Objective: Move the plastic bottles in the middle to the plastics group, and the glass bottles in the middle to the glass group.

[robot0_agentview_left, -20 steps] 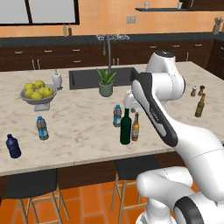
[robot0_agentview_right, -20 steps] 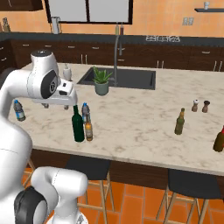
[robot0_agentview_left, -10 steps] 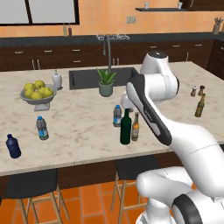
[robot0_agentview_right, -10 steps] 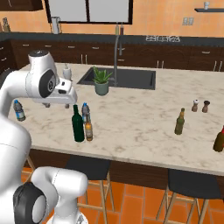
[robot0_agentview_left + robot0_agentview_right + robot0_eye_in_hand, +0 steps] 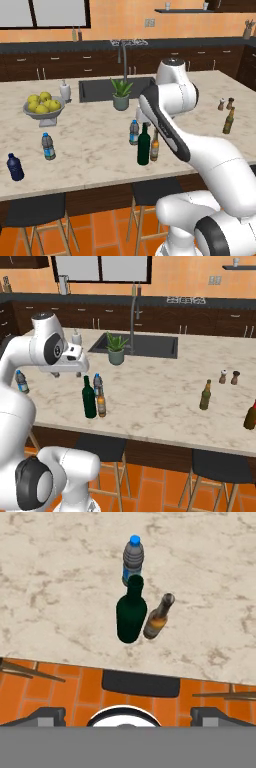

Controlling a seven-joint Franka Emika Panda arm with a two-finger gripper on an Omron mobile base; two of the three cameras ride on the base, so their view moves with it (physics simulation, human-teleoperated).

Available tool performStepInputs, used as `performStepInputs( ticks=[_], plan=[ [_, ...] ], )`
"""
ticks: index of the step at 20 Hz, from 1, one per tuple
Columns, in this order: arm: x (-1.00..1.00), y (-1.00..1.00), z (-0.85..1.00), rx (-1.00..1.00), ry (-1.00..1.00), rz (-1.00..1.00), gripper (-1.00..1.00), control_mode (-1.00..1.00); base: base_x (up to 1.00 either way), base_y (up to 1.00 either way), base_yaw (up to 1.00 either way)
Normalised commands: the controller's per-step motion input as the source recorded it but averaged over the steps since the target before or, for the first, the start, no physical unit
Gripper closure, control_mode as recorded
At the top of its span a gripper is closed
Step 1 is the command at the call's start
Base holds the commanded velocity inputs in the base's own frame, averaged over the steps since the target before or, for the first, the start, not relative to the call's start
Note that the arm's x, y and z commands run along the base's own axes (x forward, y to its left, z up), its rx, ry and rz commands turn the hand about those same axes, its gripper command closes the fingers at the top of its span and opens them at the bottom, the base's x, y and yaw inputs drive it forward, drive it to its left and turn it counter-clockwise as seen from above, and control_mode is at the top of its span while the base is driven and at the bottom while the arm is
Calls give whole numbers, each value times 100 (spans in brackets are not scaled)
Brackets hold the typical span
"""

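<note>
Three bottles stand together mid-counter near the front edge. They are a small clear water bottle [image 5: 134, 132] [image 5: 97, 384] [image 5: 133, 559], a tall dark green wine bottle [image 5: 144, 146] [image 5: 89, 398] [image 5: 131, 612] and an amber beer bottle [image 5: 155, 146] [image 5: 101, 405] [image 5: 159, 618]. My gripper [image 5: 66, 375] [image 5: 128, 716] hangs open and empty, high above them and toward the front edge, looking down. At the left end stand a water bottle [image 5: 48, 146] [image 5: 20, 381] and a dark blue bottle [image 5: 15, 167]. An olive glass bottle [image 5: 229, 121] [image 5: 205, 395] stands at the right.
Salt and pepper shakers [image 5: 226, 104] [image 5: 229, 377] stand behind the olive bottle. A fruit bowl [image 5: 44, 106], soap dispenser [image 5: 65, 92], potted plant [image 5: 121, 95] and sink [image 5: 100, 89] lie along the back. A reddish bottle [image 5: 250, 416] is at the far right. Stools stand below the counter.
The arm's upper joints have swung slightly leftward in the left base view, shifting the hand a little. The gripper stays open and the bottles have not moved.
</note>
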Motion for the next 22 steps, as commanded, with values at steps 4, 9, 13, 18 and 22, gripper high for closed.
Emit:
performStepInputs(
  ticks=[4, 9, 13, 18, 22],
  plan=[
    [26, 0, -28, 0, 0, 0, -100, -100, 0, 0, 0],
    [25, 0, -43, 0, -2, 0, -100, -100, 0, 0, 0],
    [19, 1, -38, 0, -3, 0, -100, -100, 0, 0, 0],
    [17, 7, -27, 0, 0, 0, -100, -100, 0, 0, 0],
    [12, 0, -16, 0, -1, -1, -100, -100, 0, 0, 0]
  ],
)
